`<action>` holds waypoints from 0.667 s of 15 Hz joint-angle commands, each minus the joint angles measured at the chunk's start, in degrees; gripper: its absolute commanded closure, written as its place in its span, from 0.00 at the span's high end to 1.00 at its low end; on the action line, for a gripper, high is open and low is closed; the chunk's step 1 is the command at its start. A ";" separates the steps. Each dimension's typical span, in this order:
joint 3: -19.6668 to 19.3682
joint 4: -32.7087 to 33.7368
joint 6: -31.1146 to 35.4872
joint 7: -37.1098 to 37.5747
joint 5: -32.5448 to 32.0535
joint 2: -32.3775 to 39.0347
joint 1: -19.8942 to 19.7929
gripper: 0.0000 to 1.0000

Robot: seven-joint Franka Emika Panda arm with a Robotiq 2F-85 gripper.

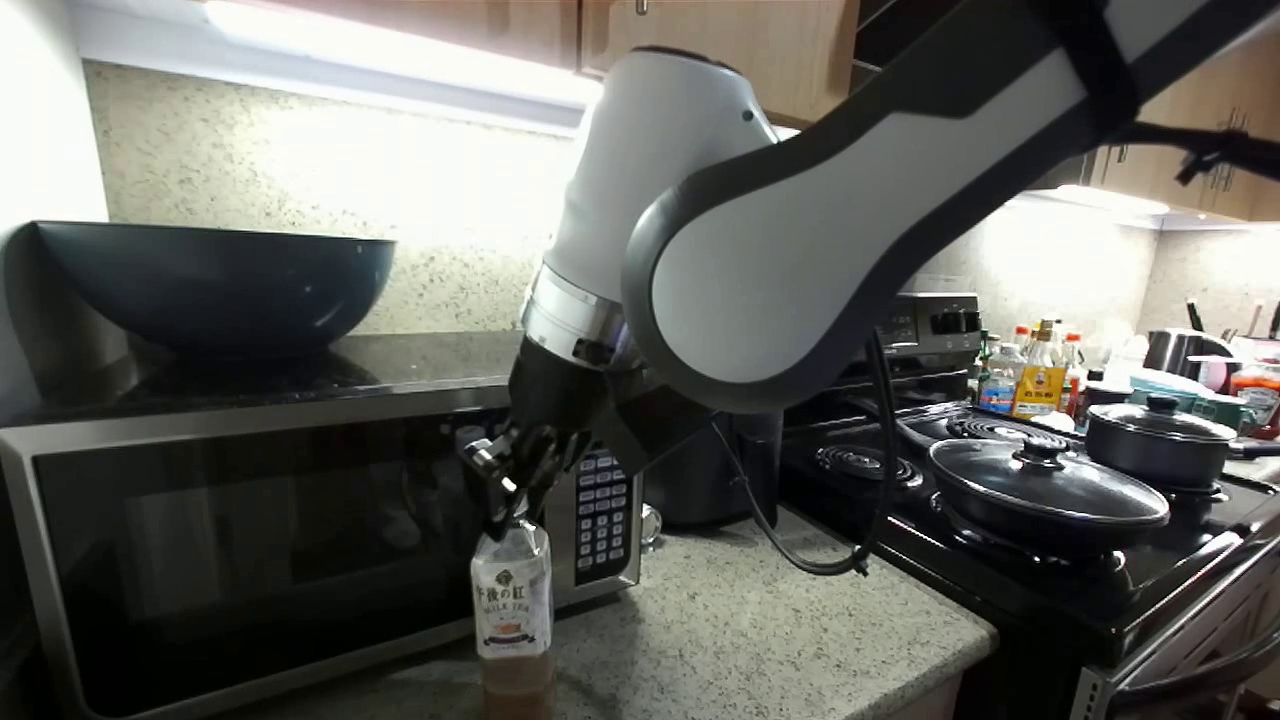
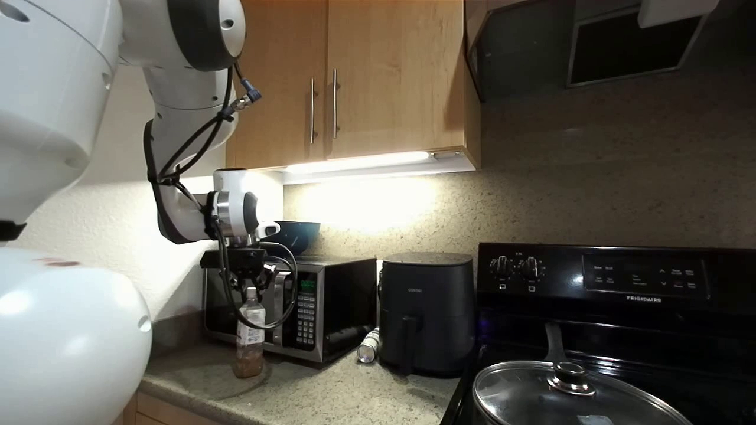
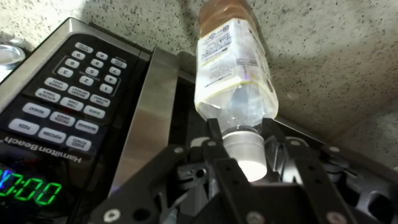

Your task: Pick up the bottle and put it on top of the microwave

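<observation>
The bottle (image 1: pixel 515 610) stands upright or nearly so in front of the microwave (image 1: pixel 250 560). It shows amber liquid at the bottom and a white label; it is also in the other exterior view (image 2: pixel 250 337) and the wrist view (image 3: pixel 233 59). My gripper (image 1: pixel 505 515) points down over it. In the wrist view the fingertips (image 3: pixel 241 124) close around the neck and white cap and appear shut on it. The bottle's base appears at counter level; I cannot tell whether it touches. The microwave's keypad (image 3: pixel 80 77) shows beside the bottle in the wrist view.
A dark blue bowl (image 1: pixel 220 290) sits on the microwave's top, toward the left. A black air fryer (image 2: pixel 425 313) and a small can (image 2: pixel 367 349) stand right of the microwave. A lidded pan (image 1: pixel 1045 490) is on the stove. Wooden cabinets (image 2: pixel 396 77) hang above.
</observation>
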 commanded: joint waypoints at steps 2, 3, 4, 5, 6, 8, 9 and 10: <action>-0.29 -1.41 1.79 -0.99 -0.29 -0.94 -0.17 0.13; -0.23 -1.61 1.91 -1.12 -0.12 -1.20 -0.23 0.13; -0.24 -1.88 1.95 -0.76 -0.24 -1.69 -0.10 0.13; -0.35 -2.11 1.84 -0.12 -0.85 -2.45 0.19 0.13; -0.59 -2.47 1.65 0.97 -2.26 -3.72 0.72 0.13; -0.25 -2.58 0.38 2.14 -3.17 -6.06 1.29 0.13; -0.04 -2.45 -0.65 3.15 -3.48 -7.55 1.61 0.13; 0.47 -2.26 -1.88 4.15 -3.37 -9.30 1.87 0.13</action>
